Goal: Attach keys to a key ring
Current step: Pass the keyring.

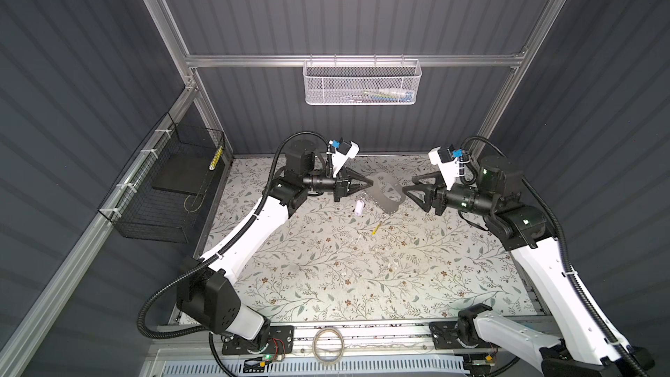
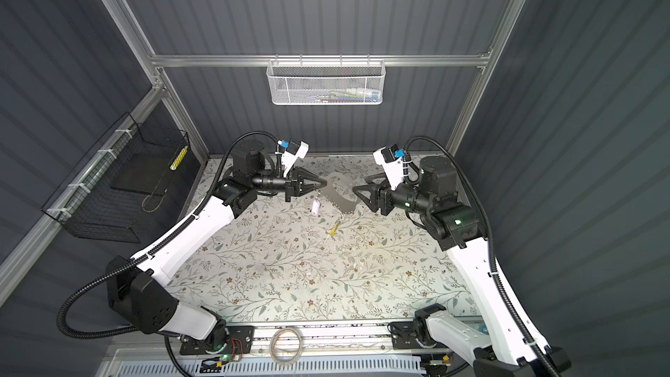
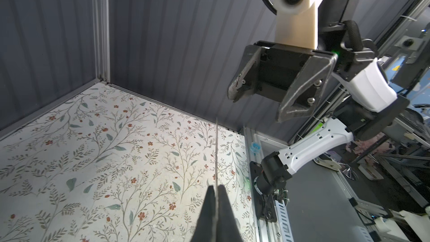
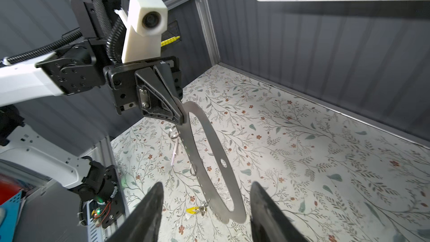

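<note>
Jaws of the right gripper (image 4: 207, 185) stand spread at the bottom edge of the right wrist view, one on each side of the lower end of the key ring (image 4: 218, 152) and touching neither face. Just past them, low in the frame, the yellow key (image 4: 192, 210) hangs by a small split ring (image 4: 204, 206) from a hole along the key ring's edge. Higher up that same edge come an empty split ring (image 4: 192, 171) and then the lilac key (image 4: 175, 152), dangling from a ring of its own. Farthest, left of centre, the left gripper (image 4: 180, 119) has its jaws pressed together on the narrow top end, so the key ring hangs above the floral desk (image 4: 302, 159) from that one pinch. Both keys look attached already. The risk, I judge, lies in the right jaws closing: they could catch the yellow key's split ring or shove the key ring sideways. With only one narrow hold it might pivot or slip, setting the keys swinging. Only the right wrist view shows the holes and split rings. The left wrist view gives the key ring (image 3: 216, 147) edge-on as a thin line, with no key in sight. In both top views the yellow key (image 1: 376, 228) and lilac key (image 2: 315, 208) are small coloured flecks near the middle of the frame, their attachment unreadable.
</note>
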Controlling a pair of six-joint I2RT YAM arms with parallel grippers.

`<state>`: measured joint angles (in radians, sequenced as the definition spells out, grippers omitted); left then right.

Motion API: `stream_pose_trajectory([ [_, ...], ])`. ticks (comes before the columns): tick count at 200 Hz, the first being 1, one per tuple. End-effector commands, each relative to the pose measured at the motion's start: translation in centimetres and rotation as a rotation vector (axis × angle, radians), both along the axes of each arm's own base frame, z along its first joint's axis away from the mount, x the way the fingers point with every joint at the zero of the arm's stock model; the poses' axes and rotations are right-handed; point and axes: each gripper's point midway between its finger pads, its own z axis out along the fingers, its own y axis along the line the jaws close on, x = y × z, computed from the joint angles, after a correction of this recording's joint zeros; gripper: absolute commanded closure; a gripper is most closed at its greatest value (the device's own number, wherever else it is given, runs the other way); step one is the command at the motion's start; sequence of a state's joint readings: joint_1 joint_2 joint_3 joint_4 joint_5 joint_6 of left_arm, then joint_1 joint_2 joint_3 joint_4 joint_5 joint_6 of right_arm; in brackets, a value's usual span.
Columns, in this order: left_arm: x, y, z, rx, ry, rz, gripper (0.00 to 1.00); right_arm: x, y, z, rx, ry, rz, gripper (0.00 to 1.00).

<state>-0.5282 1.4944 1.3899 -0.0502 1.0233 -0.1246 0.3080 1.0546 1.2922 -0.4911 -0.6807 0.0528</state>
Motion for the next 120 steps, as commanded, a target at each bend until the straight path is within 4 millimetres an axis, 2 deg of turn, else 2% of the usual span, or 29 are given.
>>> stream_pose_trajectory([
  [1,-1.4,0.5,1.2,-0.038,-0.02,-0.056,1.0,-0.7,0.9,-0.1,0.038,0.032,0.078,0.4],
  [53,-1.6,0.7,1.4,-0.057,-0.015,-0.069,1.0,-0.8,1.2,-0.6,0.041,0.051,0.104,0.39],
  [99,-2.4,0.9,1.9,-0.073,-0.023,-0.096,1.0,0.0,1.4,-2.0,0.03,0.088,0.099,0.41],
  [120,-2.6,1.0,2.2,-0.085,-0.025,-0.106,1.0,0.1,1.6,-2.0,0.036,0.093,0.108,0.44],
])
